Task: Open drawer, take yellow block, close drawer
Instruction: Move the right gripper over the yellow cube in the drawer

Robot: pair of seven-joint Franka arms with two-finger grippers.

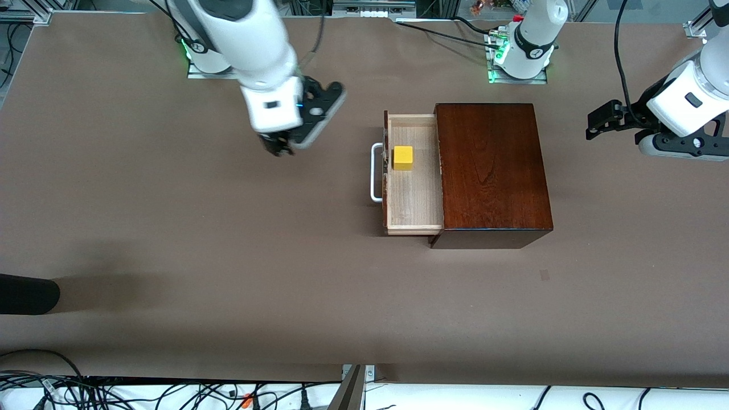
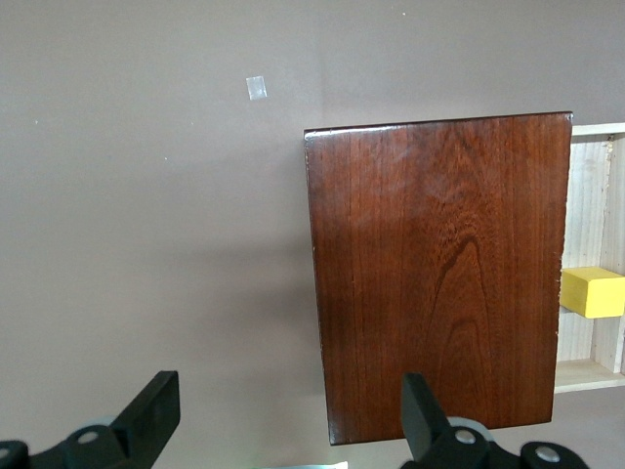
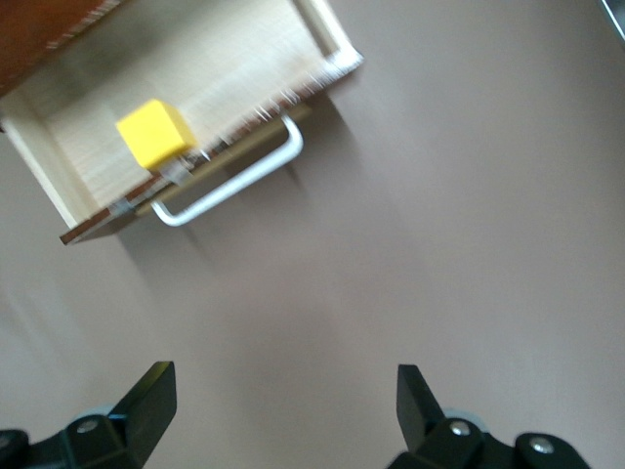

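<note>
The dark reddish-brown wooden box [image 1: 490, 171] stands on the table, toward the left arm's end. Its drawer [image 1: 416, 199] is pulled out toward the right arm's end, white bar handle [image 1: 376, 173] leading. The yellow block [image 1: 403, 158] sits in the drawer, close to the handle side. My right gripper [image 1: 278, 147] is open and empty, over bare table beside the handle; its wrist view [image 3: 283, 383] shows the block [image 3: 153, 134] and handle [image 3: 234, 186]. My left gripper [image 1: 595, 122] is open and empty, waiting past the box's closed end; its wrist view [image 2: 286, 396] shows the box [image 2: 439, 274] and block [image 2: 593, 292].
A black rounded object [image 1: 28, 293] pokes in at the table's edge at the right arm's end, nearer the front camera. A small pale mark [image 1: 545, 275] lies on the table nearer the camera than the box. Cables run along the near edge.
</note>
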